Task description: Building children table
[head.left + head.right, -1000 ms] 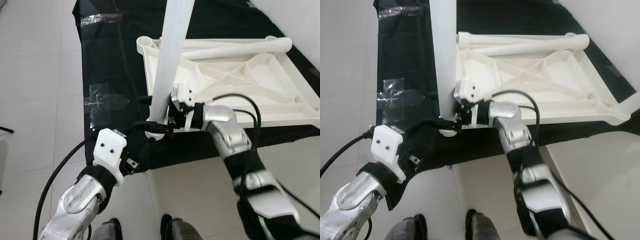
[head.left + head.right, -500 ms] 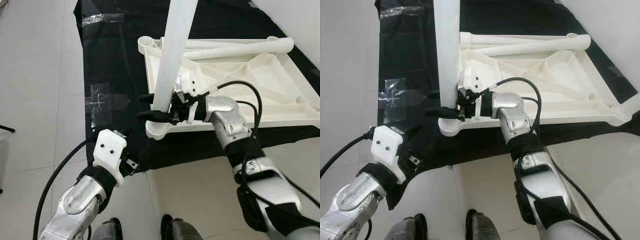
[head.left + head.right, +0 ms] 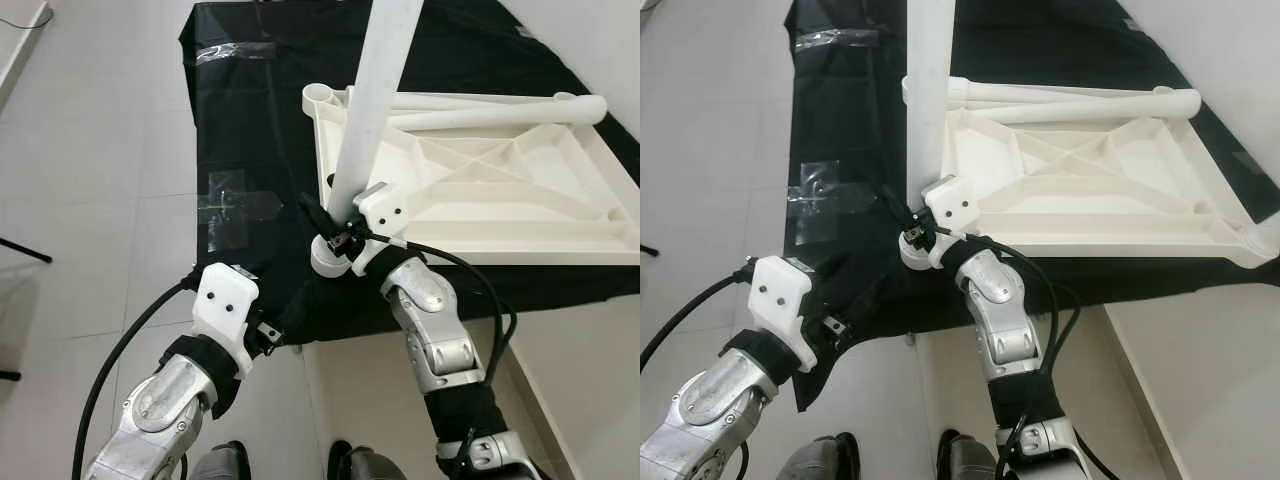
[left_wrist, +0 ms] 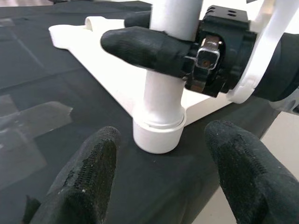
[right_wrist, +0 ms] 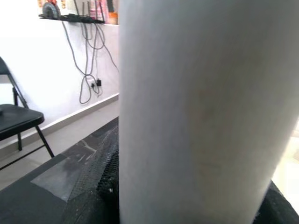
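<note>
Head views: tabletop (image 3: 500, 190) lies upside down on the black mat (image 3: 250, 120) so its corner sockets face up; right tool (image 3: 335, 232) is clamped on the upright leg (image 3: 370, 110) just above the near-left corner socket (image 3: 330, 260), turning it to screw it in. Left wrist: left tool (image 4: 159, 182) spread wide, empty, just short of that socket. Right wrist: leg (image 5: 201, 112) against its fingers (image 5: 100, 182).

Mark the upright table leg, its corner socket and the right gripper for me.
Upright table leg (image 3: 372, 110), left eye view, middle of the white tube.
Corner socket (image 4: 157, 134), left wrist view, round collar at the leg's base.
Right gripper (image 3: 322, 222), left eye view, between the black fingers closed around the leg.
</note>
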Controlling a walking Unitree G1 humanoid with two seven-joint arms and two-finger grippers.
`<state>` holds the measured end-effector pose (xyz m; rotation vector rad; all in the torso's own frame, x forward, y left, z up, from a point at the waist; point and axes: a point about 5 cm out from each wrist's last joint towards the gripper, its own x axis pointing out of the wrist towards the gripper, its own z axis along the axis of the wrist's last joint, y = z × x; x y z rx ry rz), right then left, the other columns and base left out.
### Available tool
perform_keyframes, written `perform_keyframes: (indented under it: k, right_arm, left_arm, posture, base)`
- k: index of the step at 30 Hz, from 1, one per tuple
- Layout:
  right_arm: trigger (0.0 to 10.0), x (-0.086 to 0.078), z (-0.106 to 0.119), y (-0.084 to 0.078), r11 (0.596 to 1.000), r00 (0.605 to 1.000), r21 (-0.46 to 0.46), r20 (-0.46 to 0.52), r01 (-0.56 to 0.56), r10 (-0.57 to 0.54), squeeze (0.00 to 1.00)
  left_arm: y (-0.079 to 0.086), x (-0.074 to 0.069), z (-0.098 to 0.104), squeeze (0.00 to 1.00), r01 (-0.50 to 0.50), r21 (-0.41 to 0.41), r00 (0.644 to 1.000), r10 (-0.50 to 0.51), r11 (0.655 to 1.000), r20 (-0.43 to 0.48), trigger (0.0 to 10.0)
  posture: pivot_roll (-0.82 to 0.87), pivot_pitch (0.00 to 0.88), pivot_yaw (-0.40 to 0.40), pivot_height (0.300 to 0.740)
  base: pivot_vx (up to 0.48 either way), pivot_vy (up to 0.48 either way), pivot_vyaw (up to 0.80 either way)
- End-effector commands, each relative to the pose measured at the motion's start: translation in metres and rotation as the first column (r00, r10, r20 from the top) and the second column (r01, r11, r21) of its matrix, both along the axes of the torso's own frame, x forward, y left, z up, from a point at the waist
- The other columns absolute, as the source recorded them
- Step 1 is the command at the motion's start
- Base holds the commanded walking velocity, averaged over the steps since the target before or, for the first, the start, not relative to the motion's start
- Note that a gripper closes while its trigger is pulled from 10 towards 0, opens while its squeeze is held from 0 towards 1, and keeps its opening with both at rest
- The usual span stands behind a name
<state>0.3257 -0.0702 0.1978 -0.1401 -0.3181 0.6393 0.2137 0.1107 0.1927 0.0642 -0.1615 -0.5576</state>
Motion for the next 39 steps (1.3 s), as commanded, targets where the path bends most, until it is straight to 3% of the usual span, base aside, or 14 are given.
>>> perform_keyframes:
  k: [1,2,5,6,9,10,14,17,21,26,29,30,31,39]
  right_arm:
    - [4.5,0.003,-0.029,-0.007,0.989,0.995,-0.147,-0.095,0.014,-0.028,0.0]
    - [10.0,0.003,-0.027,-0.005,0.991,0.995,-0.134,-0.101,-0.02,0.006,0.0]
    - [10.0,-0.001,-0.022,-0.001,0.992,0.996,-0.119,-0.089,-0.039,0.028,0.04]
    - [10.0,-0.004,-0.018,0.003,0.987,0.989,-0.108,-0.097,-0.123,0.112,1.0]
    - [10.0,-0.006,-0.008,0.006,0.961,0.967,-0.118,-0.082,-0.251,0.243,1.0]
    - [10.0,-0.004,-0.001,0.005,0.94,0.949,-0.133,-0.07,-0.315,0.308,0.04]
    - [10.0,0.002,0.011,0.0,0.903,0.917,-0.164,-0.056,-0.398,0.394,0.0]
    - [10.0,0.008,0.018,-0.004,0.847,0.876,-0.229,-0.07,-0.48,0.478,0.0]
    - [10.0,0.014,0.034,-0.002,0.735,0.787,-0.302,-0.105,-0.607,0.607,0.0]
    - [10.0,0.017,0.042,-0.003,0.667,0.725,-0.304,-0.147,-0.68,0.673,0.0]
    - [10.0,0.02,0.044,-0.003,0.657,0.717,-0.305,-0.155,-0.689,0.68,0.0]
    - [6.7,0.021,0.045,-0.003,0.65,0.711,-0.305,-0.159,-0.696,0.685,0.0]
    - [0.0,0.022,0.046,-0.004,0.642,0.702,-0.302,-0.162,-0.705,0.694,0.0]
    - [0.0,0.025,0.047,-0.008,0.631,0.687,-0.291,-0.162,-0.72,0.709,0.0]
  left_arm:
    - [-0.001,0.0,-0.005,0.0,0.005,0.012,1.0,-0.005,1.0,-0.015,10.0]
    - [0.0,0.0,-0.005,0.0,0.0,0.013,1.0,0.001,1.0,-0.013,10.0]
    - [0.001,0.0,-0.004,0.0,-0.005,0.013,1.0,0.005,1.0,-0.011,10.0]
    - [0.0,0.0,-0.005,0.0,-0.001,0.013,1.0,0.001,1.0,-0.012,10.0]
    - [-0.001,0.0,-0.005,0.0,0.006,0.012,1.0,-0.005,1.0,-0.014,10.0]
    - [-0.002,0.0,-0.005,0.0,0.007,0.011,1.0,-0.007,1.0,-0.015,10.0]
    - [-0.002,0.001,-0.004,0.0,0.007,0.011,1.0,-0.007,1.0,-0.014,10.0]
    - [-0.001,0.001,-0.004,0.0,0.005,0.012,1.0,-0.005,1.0,-0.012,10.0]
    - [0.0,0.001,-0.003,0.0,0.001,0.014,1.0,-0.001,1.0,-0.01,10.0]
    - [-0.001,0.0,-0.004,0.0,0.006,0.013,1.0,-0.005,1.0,-0.012,10.0]
    - [-0.002,0.0,-0.004,0.0,0.008,0.013,1.0,-0.008,1.0,-0.014,10.0]
    - [-0.002,0.0,-0.004,0.0,0.009,0.013,1.0,-0.008,1.0,-0.015,10.0]
    - [-0.002,-0.001,-0.004,0.0,0.009,0.013,1.0,-0.009,1.0,-0.016,10.0]
    - [-0.002,-0.001,-0.004,0.0,0.012,0.011,1.0,-0.011,1.0,-0.02,10.0]
  posture:
    - [0.1,0.241,-0.115,0.74]
    - [0.1,0.241,-0.115,0.74]
    - [0.1,0.243,-0.112,0.74]
    - [0.1,0.243,-0.112,0.74]
    - [0.1,0.245,-0.108,0.74]
    - [0.1,0.245,-0.108,0.74]
    - [0.1,0.246,-0.109,0.74]
    - [0.1,0.246,-0.11,0.74]
    - [0.11,0.247,-0.11,0.74]
    - [0.11,0.252,-0.106,0.74]
    - [0.11,0.254,-0.106,0.74]
    - [0.11,0.254,-0.105,0.74]
    - [0.11,0.256,-0.105,0.74]
    - [0.11,0.259,-0.101,0.74]
  base:
    - [0.0,0.0,0.0]
    - [0.0,0.0,0.0]
    - [0.0,0.0,0.0]
    - [0.0,0.0,0.0]
    - [0.0,0.0,0.0]
    - [0.0,0.0,0.0]
    - [0.0,0.0,0.0]
    - [0.0,0.0,0.0]
    - [0.0,0.0,0.0]
    - [0.0,0.0,0.0]
    - [0.0,0.0,0.0]
    - [0.0,0.0,0.0]
    - [0.0,0.0,0.0]
    - [0.0,0.0,0.0]
